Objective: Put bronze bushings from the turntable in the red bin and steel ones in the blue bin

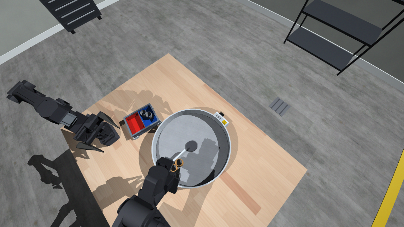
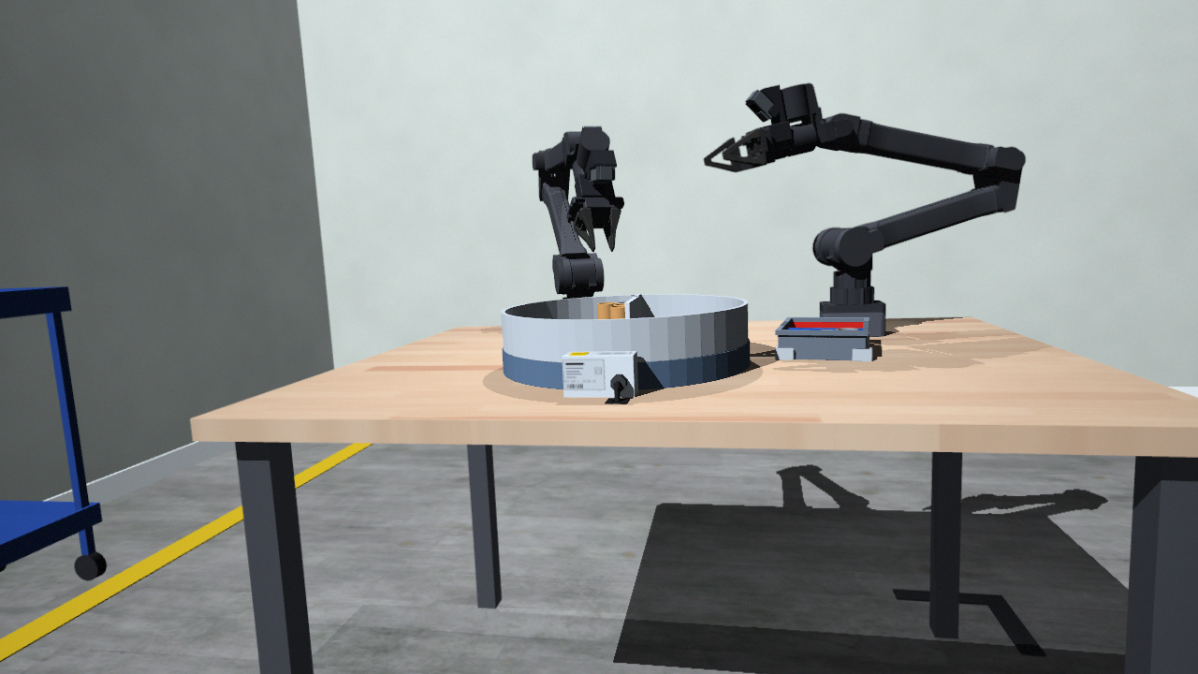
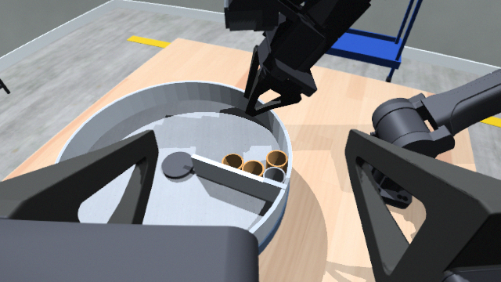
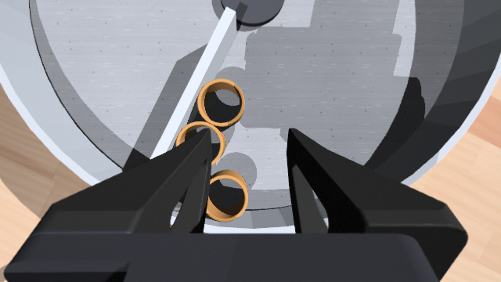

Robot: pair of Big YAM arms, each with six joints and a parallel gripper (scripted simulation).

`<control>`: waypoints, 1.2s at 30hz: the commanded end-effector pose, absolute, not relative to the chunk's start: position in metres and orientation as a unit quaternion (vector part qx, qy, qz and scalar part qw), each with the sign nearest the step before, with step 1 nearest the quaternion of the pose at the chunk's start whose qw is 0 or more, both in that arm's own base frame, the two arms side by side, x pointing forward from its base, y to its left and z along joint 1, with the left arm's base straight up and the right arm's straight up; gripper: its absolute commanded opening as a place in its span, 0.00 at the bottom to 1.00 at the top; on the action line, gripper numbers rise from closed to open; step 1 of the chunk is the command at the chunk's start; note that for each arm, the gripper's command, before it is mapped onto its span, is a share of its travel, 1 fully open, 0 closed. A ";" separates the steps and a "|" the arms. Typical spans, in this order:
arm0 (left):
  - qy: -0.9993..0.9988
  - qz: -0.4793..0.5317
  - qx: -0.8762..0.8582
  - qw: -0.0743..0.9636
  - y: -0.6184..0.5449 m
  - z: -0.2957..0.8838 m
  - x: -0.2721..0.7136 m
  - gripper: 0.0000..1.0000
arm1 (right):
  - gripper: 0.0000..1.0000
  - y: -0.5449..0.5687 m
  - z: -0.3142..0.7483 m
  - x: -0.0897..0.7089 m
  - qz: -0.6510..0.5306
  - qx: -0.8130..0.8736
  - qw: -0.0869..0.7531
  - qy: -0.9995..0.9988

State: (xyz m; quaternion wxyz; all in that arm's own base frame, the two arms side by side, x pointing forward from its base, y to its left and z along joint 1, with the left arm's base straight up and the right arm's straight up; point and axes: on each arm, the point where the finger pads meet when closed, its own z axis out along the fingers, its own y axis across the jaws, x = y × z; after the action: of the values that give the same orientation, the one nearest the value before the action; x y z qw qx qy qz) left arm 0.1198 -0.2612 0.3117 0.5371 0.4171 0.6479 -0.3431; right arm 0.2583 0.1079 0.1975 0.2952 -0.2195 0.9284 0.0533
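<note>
On the turntable (image 1: 172, 129) (image 2: 670, 339) (image 3: 211, 129) stand three upright bronze bushings: an inner one (image 3: 232, 157) (image 4: 201, 103), a middle one (image 3: 253, 164) (image 4: 222, 146) and an outer one (image 3: 277, 153) (image 4: 224, 215) near the wall. A steel bushing (image 3: 274, 168) stands beside them; the left finger hides it in the right wrist view. The red bin (image 1: 132, 122) shows no bushing; the blue bin (image 1: 152, 120) holds two steel ones. My right gripper (image 2: 603, 249) (image 3: 247, 106) (image 4: 249, 140) is partly open and empty above the turntable. My left gripper (image 1: 111, 139) (image 2: 720, 165) (image 3: 251, 140) is wide open and empty, high near the bins.
A white divider (image 1: 180, 154) (image 3: 231, 176) (image 4: 192, 82) runs from the hub (image 1: 191, 145) (image 3: 177, 165) to the turntable's raised wall, close beside the bushings. A control box (image 1: 221, 119) (image 2: 599, 373) sits on the turntable's outer side. The right arm leans over the near rim.
</note>
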 end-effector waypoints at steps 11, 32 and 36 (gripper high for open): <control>0.640 -0.350 0.409 0.548 -0.260 0.329 0.120 1.00 | 0.29 0.146 0.199 0.306 0.037 -0.537 0.224 0.812; 0.640 -0.350 0.409 0.548 -0.260 0.329 0.120 1.00 | 0.29 0.144 0.136 0.303 -0.002 -0.705 0.004 0.709; 0.649 -0.347 0.407 0.541 -0.259 0.324 0.121 1.00 | 0.29 0.141 0.121 0.295 0.001 -0.705 -0.005 0.709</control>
State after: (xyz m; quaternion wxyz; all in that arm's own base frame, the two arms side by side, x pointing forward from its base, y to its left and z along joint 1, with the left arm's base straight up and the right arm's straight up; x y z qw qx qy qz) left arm 0.1201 -0.2611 0.3115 0.5370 0.4167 0.6486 -0.3425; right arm 0.2929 0.1379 0.1286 -0.0027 -0.6971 0.7170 0.0008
